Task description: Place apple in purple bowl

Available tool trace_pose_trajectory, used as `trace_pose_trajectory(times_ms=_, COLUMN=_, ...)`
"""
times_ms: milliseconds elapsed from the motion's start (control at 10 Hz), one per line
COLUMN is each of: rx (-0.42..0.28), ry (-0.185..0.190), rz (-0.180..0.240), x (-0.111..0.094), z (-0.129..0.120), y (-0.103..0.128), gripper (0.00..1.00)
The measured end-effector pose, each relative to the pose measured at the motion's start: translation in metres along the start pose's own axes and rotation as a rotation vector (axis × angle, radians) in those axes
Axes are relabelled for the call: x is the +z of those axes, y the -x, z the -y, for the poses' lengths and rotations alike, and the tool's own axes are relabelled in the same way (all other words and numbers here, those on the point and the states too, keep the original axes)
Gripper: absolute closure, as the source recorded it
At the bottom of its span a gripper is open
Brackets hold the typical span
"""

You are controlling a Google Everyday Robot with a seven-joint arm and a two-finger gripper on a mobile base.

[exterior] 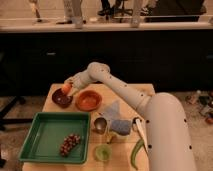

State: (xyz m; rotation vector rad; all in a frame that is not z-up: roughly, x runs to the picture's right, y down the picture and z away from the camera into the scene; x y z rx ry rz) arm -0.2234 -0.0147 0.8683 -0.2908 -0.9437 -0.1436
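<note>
claw (70, 85): hanging at the end of the white arm, just above the back-right part of the purple bowl, and gripping the apple so that the fruit is being carried clear of the desk rather than rolled across it
apple (66, 88): sitting in the claw's grip, small and orange-red, hovering directly over the bowl's far edge; it is being held there, I judge, because a release from this spot would be dropping it inside the dish
purple bowl (62, 99): resting on the desk at its left back part, dark inside and appearing to be holding nothing yet; the apple is not yet lying in it
arm (117, 87): reaching leftward from the robot's white body across the desk, keeping the wrist high so it is passing over the other dishes
orange bowl (88, 100): sitting just beside the purple one on its right, close enough that a drifting release could be landing in the wrong dish
green tray (30, 150): lying at the front left, holding a dark grape bunch (70, 144), well apart from the drop point
desk (145, 92): carrying a metal cup (99, 124), a bluish cloth (119, 125) and a small green cup (103, 152) nearer the front, all out of the claw's way
step in hand: the task is looking nearly done, with only the lowering and letting go remaining
</note>
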Motion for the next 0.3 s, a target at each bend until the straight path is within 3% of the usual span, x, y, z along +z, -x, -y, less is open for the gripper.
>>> trace_pose_trajectory(times_ms=300, rx=0.003, ry=-0.022, rz=0.004, x=0.0052, z=0.0051, y=-0.0013, gripper=1.0)
